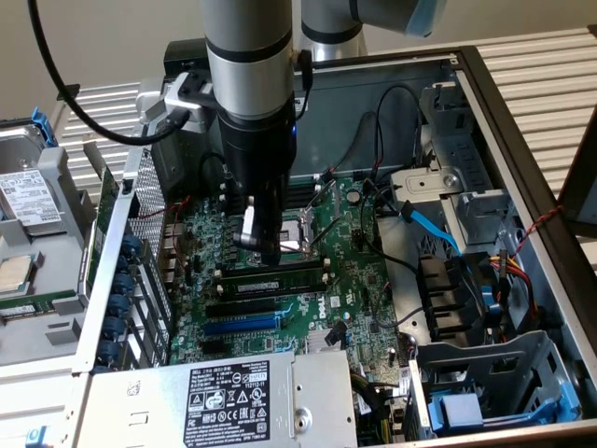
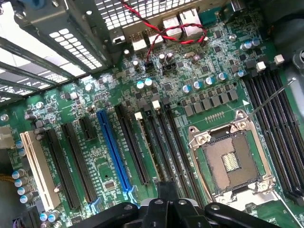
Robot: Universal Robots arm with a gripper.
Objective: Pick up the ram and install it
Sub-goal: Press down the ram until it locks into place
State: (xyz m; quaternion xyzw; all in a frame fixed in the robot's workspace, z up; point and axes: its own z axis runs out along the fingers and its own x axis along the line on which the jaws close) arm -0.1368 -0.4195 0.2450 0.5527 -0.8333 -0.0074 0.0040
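Jaws closed, nothing held; gripper hangs low inside the open PC case, just above the motherboard, w/ its tip at the far edge of the ram. Ram lies lengthwise in a slot near the board's centre, just near-side of the CPU socket, w/ the black slots and the blue slot nearer still. Power supply sits at the near edge, blue SATA cable off to exterior view's right.
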